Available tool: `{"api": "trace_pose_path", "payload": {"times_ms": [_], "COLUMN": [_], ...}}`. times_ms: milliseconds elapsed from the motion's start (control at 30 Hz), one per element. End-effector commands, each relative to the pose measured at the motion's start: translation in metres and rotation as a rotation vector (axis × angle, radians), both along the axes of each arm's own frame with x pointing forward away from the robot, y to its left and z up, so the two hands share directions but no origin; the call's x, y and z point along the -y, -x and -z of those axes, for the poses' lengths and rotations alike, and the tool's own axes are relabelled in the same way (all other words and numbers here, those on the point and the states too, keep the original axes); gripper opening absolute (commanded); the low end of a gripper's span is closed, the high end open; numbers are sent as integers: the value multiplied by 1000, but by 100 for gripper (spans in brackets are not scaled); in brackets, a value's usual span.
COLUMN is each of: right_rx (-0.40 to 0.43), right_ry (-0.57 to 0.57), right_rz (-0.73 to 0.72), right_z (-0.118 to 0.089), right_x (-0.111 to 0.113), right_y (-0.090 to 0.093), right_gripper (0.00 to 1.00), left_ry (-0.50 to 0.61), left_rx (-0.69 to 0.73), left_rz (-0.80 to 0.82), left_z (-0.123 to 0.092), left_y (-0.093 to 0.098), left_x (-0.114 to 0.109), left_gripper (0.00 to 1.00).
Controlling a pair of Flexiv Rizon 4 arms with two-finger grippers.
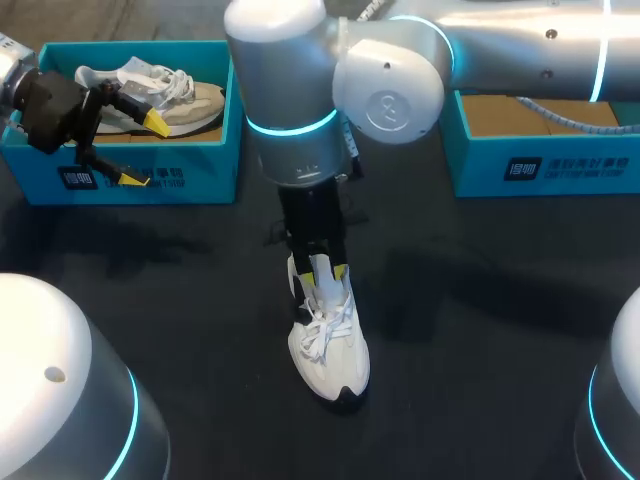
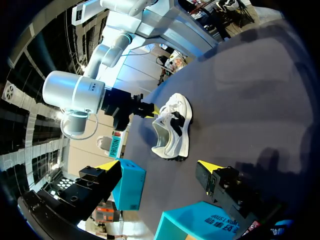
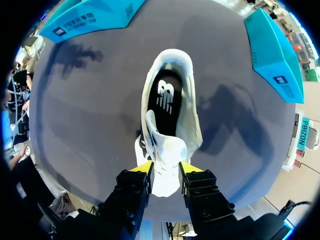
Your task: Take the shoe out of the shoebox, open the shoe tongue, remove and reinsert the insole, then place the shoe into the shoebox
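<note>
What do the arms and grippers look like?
Left arm and right arm: rounded silver-white links, glowing cyan rings at joints. Right has a round logo cap and a ribbed cable. Left gripper and right gripper: black blocky bodies, yellow wedge tips.

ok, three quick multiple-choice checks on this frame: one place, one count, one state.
1. Where is the shoe whose tongue the right end effector grips?
A in a box; B held in the air; C on the table
2. How many teal boxes does the head view show?
A two; B one; C three
3. The left end effector is:
A shut on a shoe; B open; C out of view

1 C: its sole rests on the dark table, between the boxes.
2 A: the left box and the right box.
3 B: its fingers stand wide apart with nothing gripped between them.
</note>
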State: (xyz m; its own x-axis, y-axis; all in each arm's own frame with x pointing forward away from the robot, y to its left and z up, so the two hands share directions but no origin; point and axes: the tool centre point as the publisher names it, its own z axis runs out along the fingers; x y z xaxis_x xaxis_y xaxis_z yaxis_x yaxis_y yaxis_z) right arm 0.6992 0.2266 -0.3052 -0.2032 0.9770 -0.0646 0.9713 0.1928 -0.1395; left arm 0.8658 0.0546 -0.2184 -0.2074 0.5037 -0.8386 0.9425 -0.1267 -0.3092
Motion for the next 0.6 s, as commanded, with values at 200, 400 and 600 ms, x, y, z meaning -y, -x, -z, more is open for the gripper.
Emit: {"api": "trace_pose_path", "payload": {"times_ms": [200,400,600], "right_rx": [0,0,19], "right_ry": [-57,-42,1], "right_rz": [2,7,-12], "right_z": [29,38,24], "right_x": [7,17,15], "right_y": [-21,-36,-36], "right_gripper": [30,26,25], "left_ry": [-2,-2,-2], "left_rx": [0,0,0], "left_rz": [3,3,3], "left_z": [0,0,0], "left_y": [-1,-1,-1], "left_x": [0,0,0], "left_gripper": [100,100,100]}}
